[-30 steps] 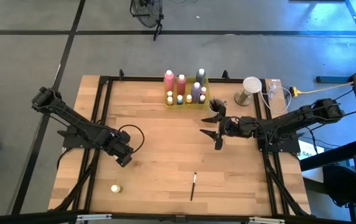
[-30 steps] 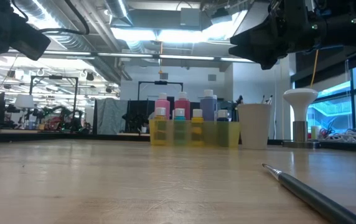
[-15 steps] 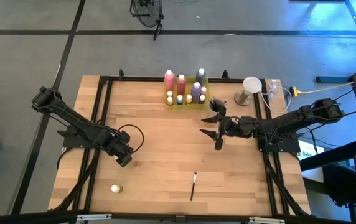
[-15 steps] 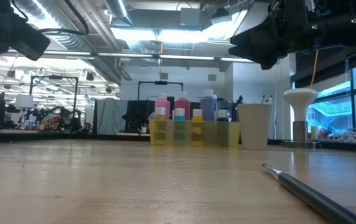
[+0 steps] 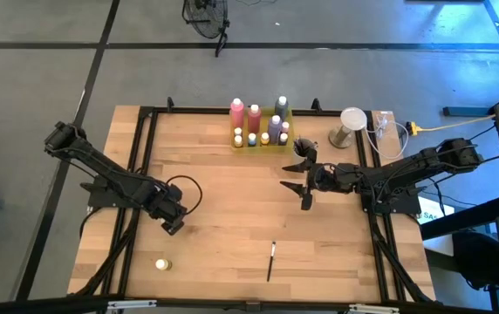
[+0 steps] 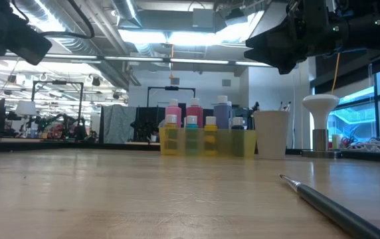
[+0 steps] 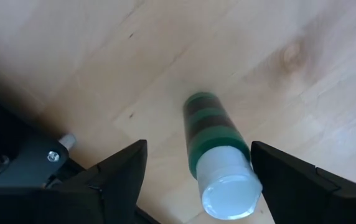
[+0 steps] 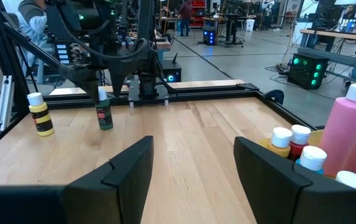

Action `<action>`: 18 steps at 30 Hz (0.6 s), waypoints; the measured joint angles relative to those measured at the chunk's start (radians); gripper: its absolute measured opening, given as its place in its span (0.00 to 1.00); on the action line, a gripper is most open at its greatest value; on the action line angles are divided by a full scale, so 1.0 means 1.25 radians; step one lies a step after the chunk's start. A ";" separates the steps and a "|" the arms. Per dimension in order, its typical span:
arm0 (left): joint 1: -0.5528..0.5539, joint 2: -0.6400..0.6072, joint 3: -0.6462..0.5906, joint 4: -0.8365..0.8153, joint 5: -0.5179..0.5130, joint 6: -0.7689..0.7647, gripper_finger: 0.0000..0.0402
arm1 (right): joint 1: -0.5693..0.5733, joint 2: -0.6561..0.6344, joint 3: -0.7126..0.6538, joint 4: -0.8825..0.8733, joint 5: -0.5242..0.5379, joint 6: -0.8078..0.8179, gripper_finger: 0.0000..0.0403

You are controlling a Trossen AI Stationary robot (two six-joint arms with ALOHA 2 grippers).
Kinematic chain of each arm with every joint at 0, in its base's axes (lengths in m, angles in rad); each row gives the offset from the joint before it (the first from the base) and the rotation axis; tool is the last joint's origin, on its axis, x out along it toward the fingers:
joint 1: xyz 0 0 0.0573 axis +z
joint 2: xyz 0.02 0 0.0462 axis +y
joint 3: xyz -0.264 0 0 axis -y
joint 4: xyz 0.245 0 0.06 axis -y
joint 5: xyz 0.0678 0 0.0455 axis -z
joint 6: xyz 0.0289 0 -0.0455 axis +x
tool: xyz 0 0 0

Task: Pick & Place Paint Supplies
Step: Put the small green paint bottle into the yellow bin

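My left gripper is open above a small dark green bottle with a white cap, which stands upright on the wood. Its fingers stand on either side of the bottle, and I see a gap only on the left. A small yellow bottle stands near the table's near left corner. A dark-handled paintbrush lies flat near the near edge. My right gripper hangs open over the table's right half and holds nothing.
A translucent yellow tray at the far edge holds pink, purple and several small capped bottles. Beside it stand a grey-beige cup with brushes and a white mushroom-shaped object. Bare wood lies between the arms.
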 joint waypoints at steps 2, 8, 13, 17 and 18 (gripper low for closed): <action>0.000 0.000 0.000 0.000 -0.001 0.000 0.68 | 0.000 0.000 0.000 0.000 0.000 0.000 0.56; -0.001 0.000 0.000 0.002 0.018 0.000 0.62 | 0.000 0.000 0.000 0.000 0.000 0.000 0.56; -0.001 0.000 0.000 0.002 0.019 0.000 0.56 | 0.000 0.000 0.000 -0.001 0.000 0.000 0.56; -0.001 0.000 0.000 0.003 0.019 0.000 0.51 | 0.000 0.000 0.000 -0.003 0.000 -0.003 0.56; -0.001 0.000 0.000 0.003 0.019 0.000 0.50 | 0.000 0.000 0.000 -0.003 0.000 -0.003 0.56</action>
